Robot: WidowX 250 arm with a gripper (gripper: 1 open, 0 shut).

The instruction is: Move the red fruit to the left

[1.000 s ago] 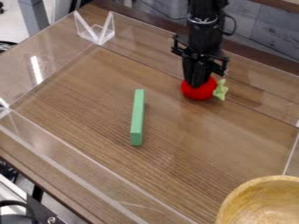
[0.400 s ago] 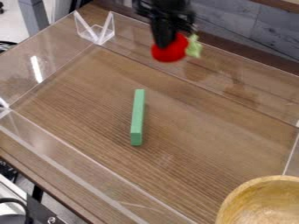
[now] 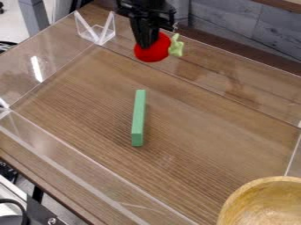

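The red fruit (image 3: pixel 150 52) is a small red ball with a pale yellow-green tuft on its right side. It hangs above the wooden tabletop near the back of the clear-walled enclosure, left of centre. My black gripper (image 3: pixel 146 41) points straight down and is shut on the red fruit from above, its fingers covering the fruit's top.
A long green bar (image 3: pixel 139 117) lies on the wood in the middle. Clear acrylic walls (image 3: pixel 35 70) ring the table, with a clear triangular stand (image 3: pixel 97 31) at the back left. A wooden bowl (image 3: pixel 268 204) sits at the front right corner.
The gripper closed on the red fruit, lifted it off the table and carried it leftward and toward the back. The green bar has not moved.
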